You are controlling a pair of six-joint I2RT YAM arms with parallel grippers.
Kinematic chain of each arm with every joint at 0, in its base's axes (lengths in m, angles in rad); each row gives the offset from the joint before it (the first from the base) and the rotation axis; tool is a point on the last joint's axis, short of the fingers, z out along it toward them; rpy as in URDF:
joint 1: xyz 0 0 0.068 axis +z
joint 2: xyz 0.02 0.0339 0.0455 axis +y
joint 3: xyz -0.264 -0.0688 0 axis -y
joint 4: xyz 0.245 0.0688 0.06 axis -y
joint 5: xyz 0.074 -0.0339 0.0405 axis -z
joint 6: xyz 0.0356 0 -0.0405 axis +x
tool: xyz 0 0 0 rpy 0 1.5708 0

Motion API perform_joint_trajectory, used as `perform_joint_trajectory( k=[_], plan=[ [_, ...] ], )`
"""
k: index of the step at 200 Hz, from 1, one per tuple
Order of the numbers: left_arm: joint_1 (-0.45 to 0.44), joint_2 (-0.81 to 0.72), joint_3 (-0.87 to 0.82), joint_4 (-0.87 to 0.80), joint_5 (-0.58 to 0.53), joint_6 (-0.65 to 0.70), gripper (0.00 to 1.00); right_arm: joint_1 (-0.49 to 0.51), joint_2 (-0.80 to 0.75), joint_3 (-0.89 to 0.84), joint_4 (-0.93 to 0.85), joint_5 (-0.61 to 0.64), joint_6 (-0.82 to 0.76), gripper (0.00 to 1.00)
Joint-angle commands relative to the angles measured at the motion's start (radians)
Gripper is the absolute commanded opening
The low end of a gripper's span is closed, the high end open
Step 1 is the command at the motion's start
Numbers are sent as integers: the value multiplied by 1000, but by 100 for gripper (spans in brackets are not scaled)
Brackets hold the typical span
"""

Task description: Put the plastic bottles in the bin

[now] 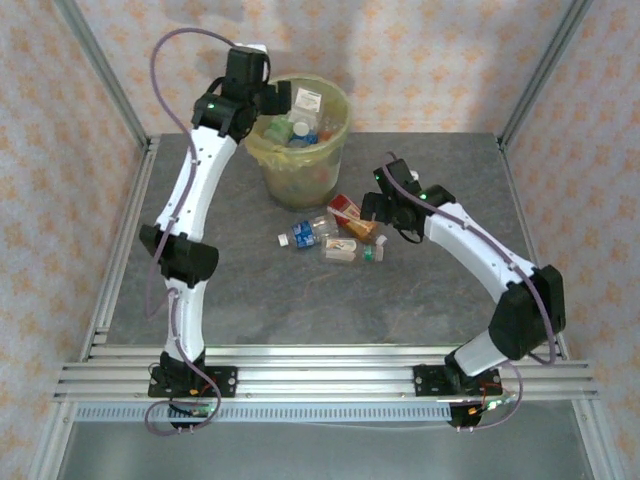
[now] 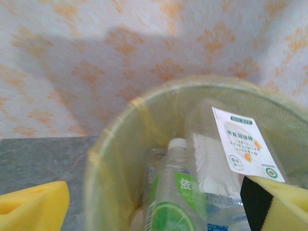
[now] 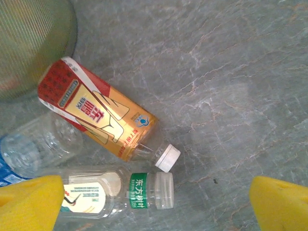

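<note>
**Counter** [image 1: 260, 300]: grey marble-patterned slab, spread beneath the left end effector [image 1: 277, 99] and the right end effector [image 3: 154, 204].

**Bin** [image 1: 292, 178]: round tapered bucket lined with a yellowish translucent bag. It stands directly under the left end effector and well apart from the right end effector. Several bottles lie inside.

**Left end effector**: yellow foam pads [image 2: 32, 208] spread wide over the bin mouth, gripping nothing.

**Right end effector**: yellow pads at full spread, nothing between them, hanging above three bottles lying on the counter.

**Red-and-orange labelled bottle** [image 3: 96, 113]: white cap, on its side on the counter, ahead of the right end effector.

**Lime-labelled clear bottle** [image 2: 175, 195]: white cap, inside the bin, below the gap between the left end effector's pads.

**White-labelled clear bottle** [image 2: 243, 144]: tilted inside the bin mouth, just beside one pad of the left end effector and well apart from the other. Contact with the near pad cannot be told.

**Green-banded clear bottle** [image 3: 120, 192]: clear cap, on its side on the counter, one end hidden behind one pad of the right end effector.

**Blue-labelled clear bottle** [image 3: 29, 151]: on the counter just beyond that same pad, beside the red-and-orange labelled bottle.
</note>
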Motion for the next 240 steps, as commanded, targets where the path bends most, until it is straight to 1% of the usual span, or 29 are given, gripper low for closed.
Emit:
perform_joint_trajectory(
  k=[1,18,21,33,61,90,123,166,198,201,220,240],
  plan=[
    [1,-127,-37,-19,-99,-45,94,-13,66,50,-21,-81,-151,99],
    [3,-184,-100,-25,-127,-60,95,-12,126,78,-35,-80,-220,99],
    [3,-220,-113,-27,-131,-64,95,-13,137,83,-35,-77,-227,99],
    [3,-282,-184,-20,-153,-79,97,-13,172,98,-41,-52,-252,99],
    [3,-454,-430,49,-188,-114,99,-13,254,149,-67,-5,-297,99],
    [5,-633,-686,137,-210,-176,100,-13,312,173,-56,-52,-352,99],
    [6,-779,-879,157,-225,-259,100,-12,379,205,-71,-119,-394,99],
    [9,-913,-1087,148,-267,-364,100,-13,440,246,-82,-140,-400,99],
    [8,-999,-1202,151,-280,-414,100,-13,493,290,-85,-119,-391,99],
    [9,-1006,-1211,152,-279,-442,100,-13,498,295,-84,-115,-389,99],
    [8,-1040,-1255,157,-277,-479,100,-14,531,324,-84,-88,-366,100],
    [9,-1061,-1289,159,-284,-504,100,-18,561,353,-84,-68,-342,95]
  ],
)
